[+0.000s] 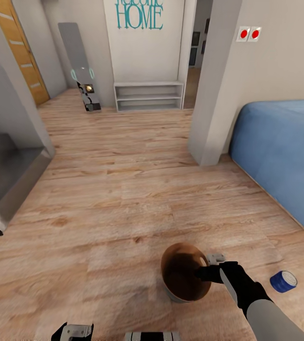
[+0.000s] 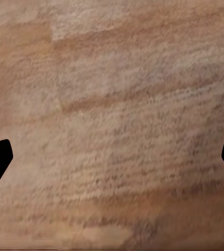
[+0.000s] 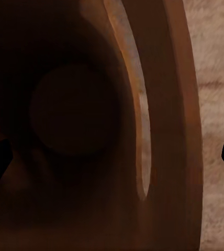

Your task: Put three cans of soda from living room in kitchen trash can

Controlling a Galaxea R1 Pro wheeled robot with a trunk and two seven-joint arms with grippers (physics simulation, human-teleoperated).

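The tash can (image 1: 184, 273), a round grey bin with a tan-brown rim and inside, stands on the wood floor just in front of me. My right gripper (image 1: 209, 267) reaches over its right rim, jaws wide apart. In the right wrist view the bin's rim (image 3: 169, 104) runs between the open right gripper (image 3: 112, 162), and the dark round bottom (image 3: 70, 110) lies beyond. A dark blue can of soda (image 1: 283, 281) lies on its side on the floor right of the bin. My left gripper (image 1: 71, 331) hangs low at my left and is open over bare planks (image 2: 112, 162).
A light blue sofa (image 1: 284, 161) fills the right side behind a white wall pillar (image 1: 213, 94). A grey cabinet (image 1: 10, 175) juts in at the left. Far ahead stand a white low shelf (image 1: 148, 96), a leaning grey panel (image 1: 78, 61) and a wooden door (image 1: 19, 47).
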